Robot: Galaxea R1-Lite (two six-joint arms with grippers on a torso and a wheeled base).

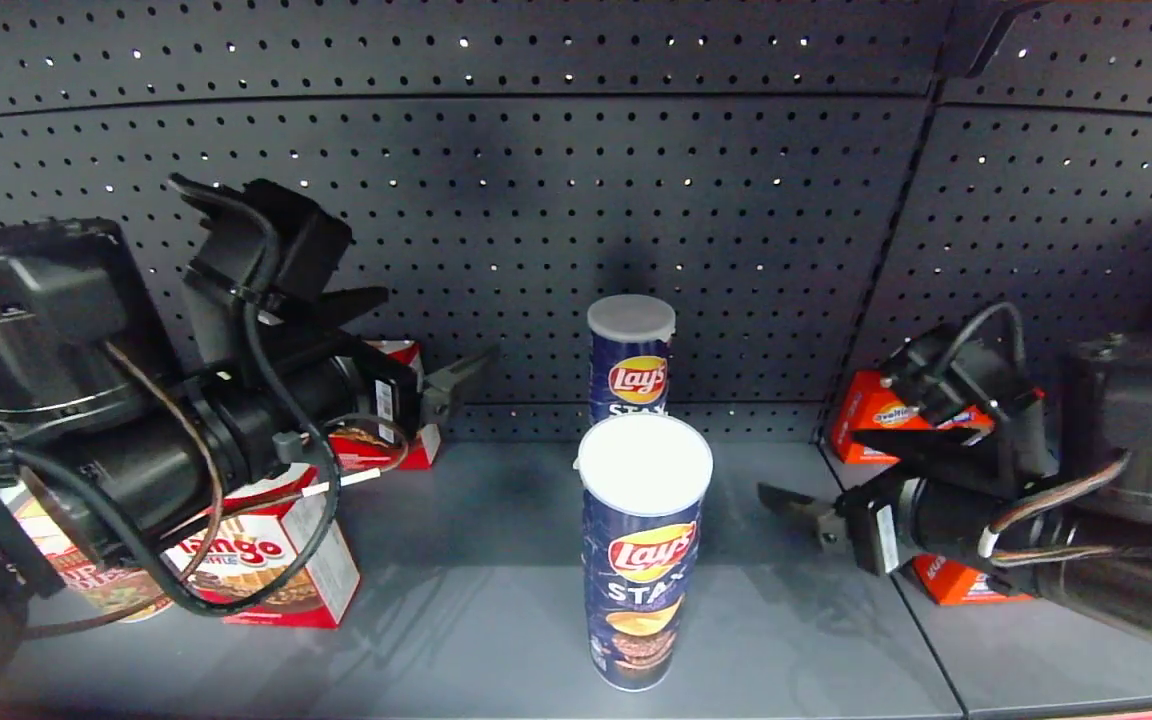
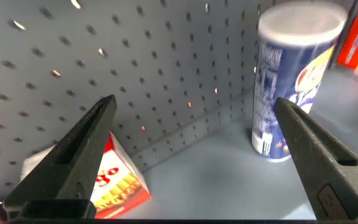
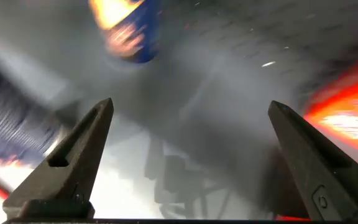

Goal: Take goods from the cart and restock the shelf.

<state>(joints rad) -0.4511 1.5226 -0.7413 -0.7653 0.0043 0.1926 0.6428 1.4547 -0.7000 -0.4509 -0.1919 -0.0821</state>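
Two dark blue chip cans with white lids stand upright on the grey shelf [image 1: 496, 620]. The front can [image 1: 644, 550] is at mid-shelf and the rear can [image 1: 630, 360] stands by the pegboard. My left gripper [image 1: 436, 335] hovers open to the left of the rear can. In the left wrist view it [image 2: 194, 106] holds nothing, with the rear can [image 2: 294, 81] ahead. My right gripper [image 1: 806, 490] hangs open to the right of the front can, low over the shelf. The right wrist view shows it [image 3: 190, 107] empty, with a blurred blue can [image 3: 126, 31] beyond.
Red-and-white snack boxes [image 1: 271, 560] [image 1: 386, 420] stand at the left of the shelf, one close to my left gripper [image 2: 117, 186]. Orange boxes [image 1: 876, 420] [image 1: 956, 585] sit on the right section beside my right arm. The pegboard wall [image 1: 576, 200] closes the back.
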